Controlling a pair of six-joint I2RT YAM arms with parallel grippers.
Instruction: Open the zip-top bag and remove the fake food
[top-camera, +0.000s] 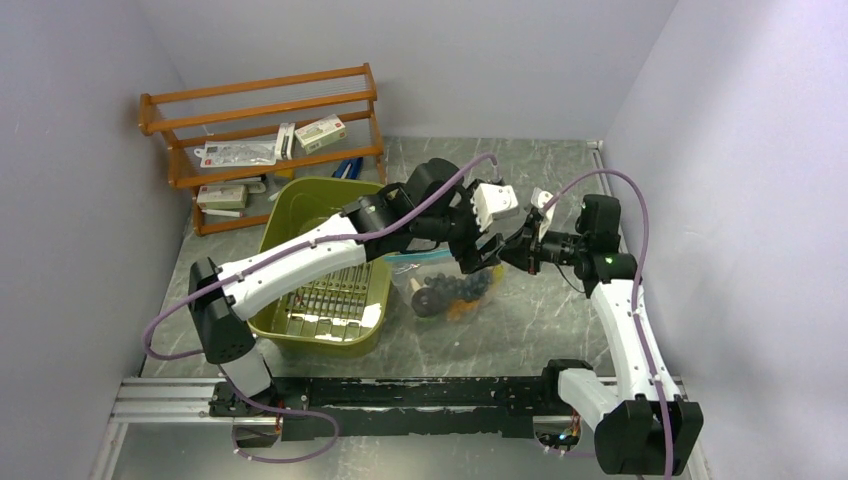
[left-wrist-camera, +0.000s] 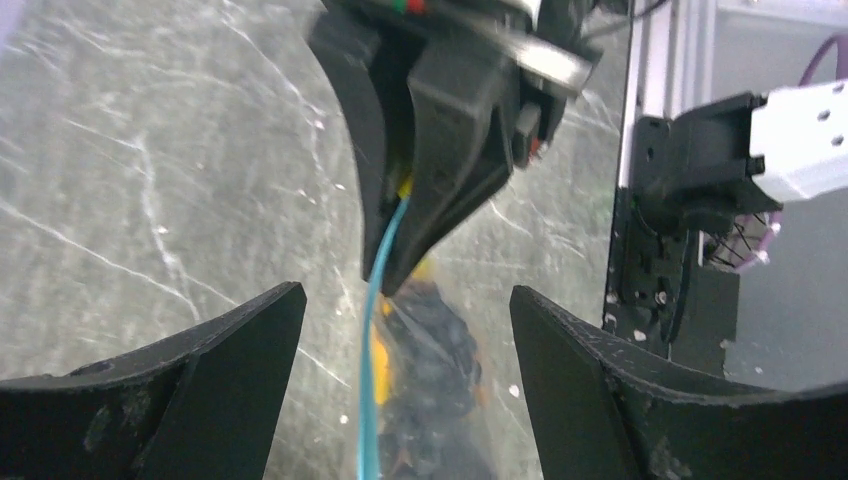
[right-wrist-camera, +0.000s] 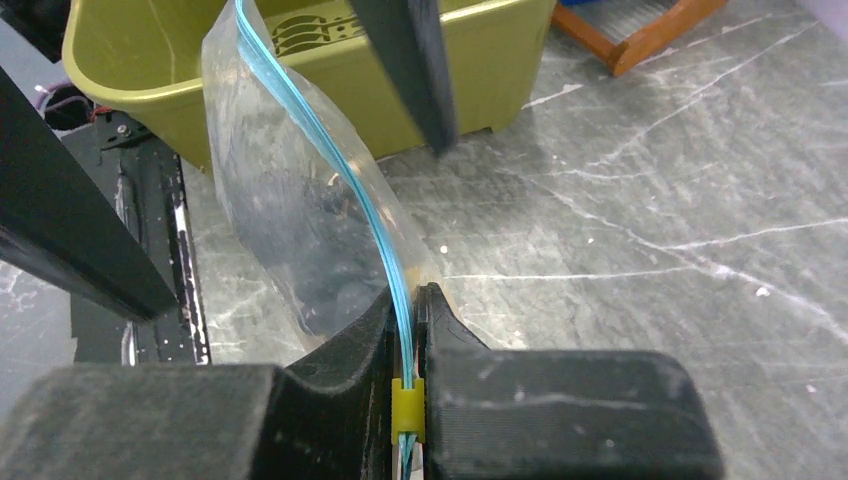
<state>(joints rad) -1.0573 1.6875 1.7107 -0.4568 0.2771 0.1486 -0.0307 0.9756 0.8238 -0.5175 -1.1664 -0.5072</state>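
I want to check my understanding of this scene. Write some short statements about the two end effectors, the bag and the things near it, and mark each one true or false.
1. The right end effector is shut on the zip strip of the zip-top bag. True.
2. The left end effector grips the bag too. False: its fingers stand wide open on either side of the strip, without touching it.
3. The dark grapes lie loose on the table. False: they are inside the bag.
4. The bag is outside the green tub, to its right in the top view. True.
5. The wooden rack holds nothing. False: packets lie on its shelves.
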